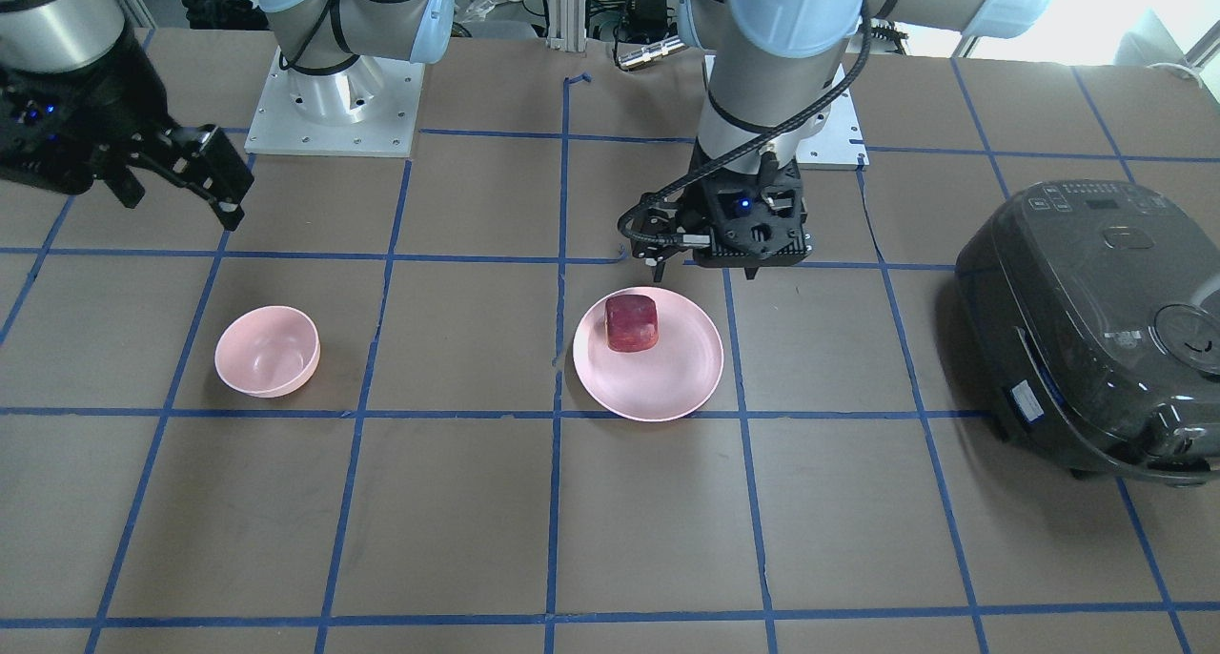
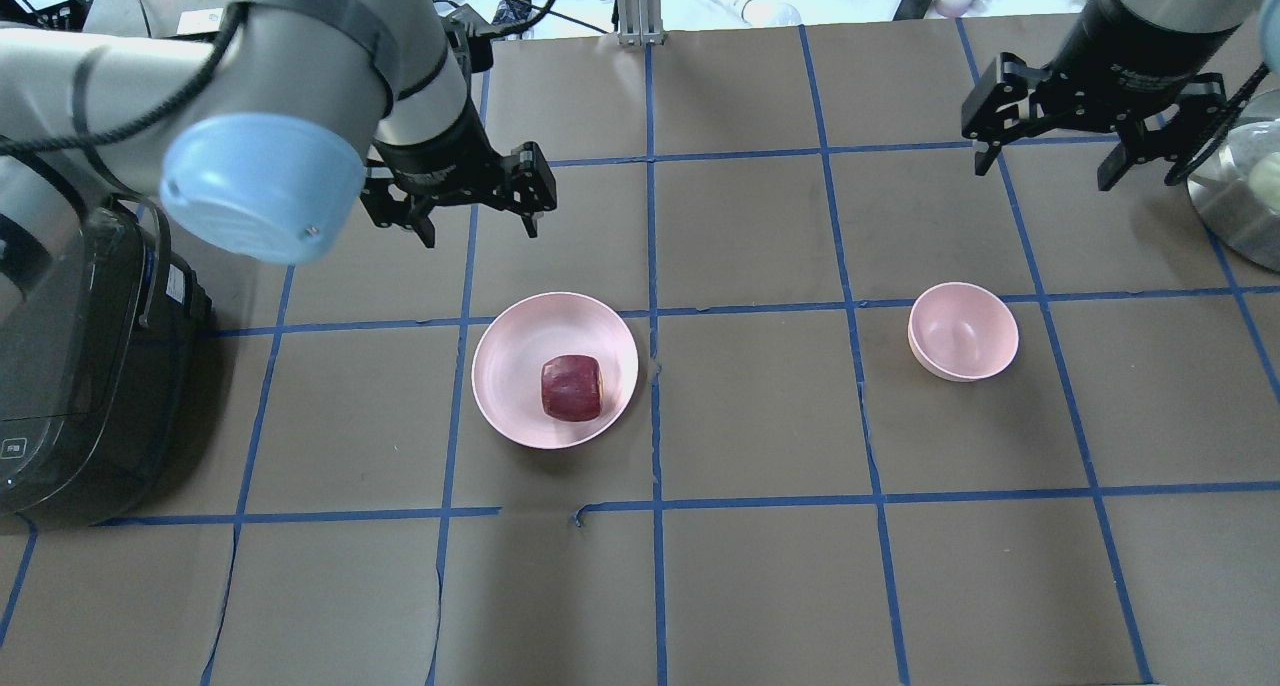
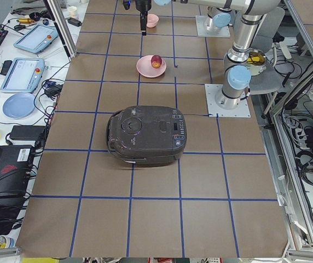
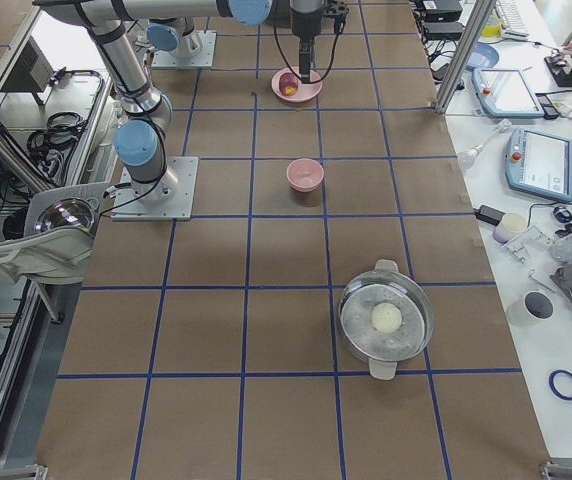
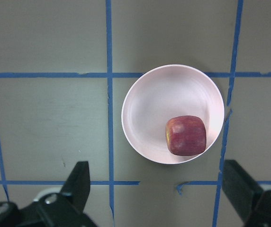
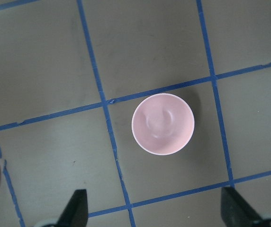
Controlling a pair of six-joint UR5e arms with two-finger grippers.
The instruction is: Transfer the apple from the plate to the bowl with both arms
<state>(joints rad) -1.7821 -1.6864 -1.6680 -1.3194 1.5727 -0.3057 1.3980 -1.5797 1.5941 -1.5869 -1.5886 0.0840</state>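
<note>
Apple (image 2: 573,388) on plate (image 2: 510,351), bowl (image 2: 935,364) well apart; left pincer (image 2: 480,232), right pincer (image 2: 1045,173) both wide, empty.

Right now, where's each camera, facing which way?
Front-facing: across table, facing robot; left gripper, plate.
Overhead: behind robot, looking down; right gripper, bowl.
Exterior left: table's left end; left arm, cooker near.
Exterior right: table's right end; right arm, pot near.
Left wrist: down on apple; own fingers.
Right wrist: down on bowl; own fingers.
Shared: all except right wrist show apple.
</note>
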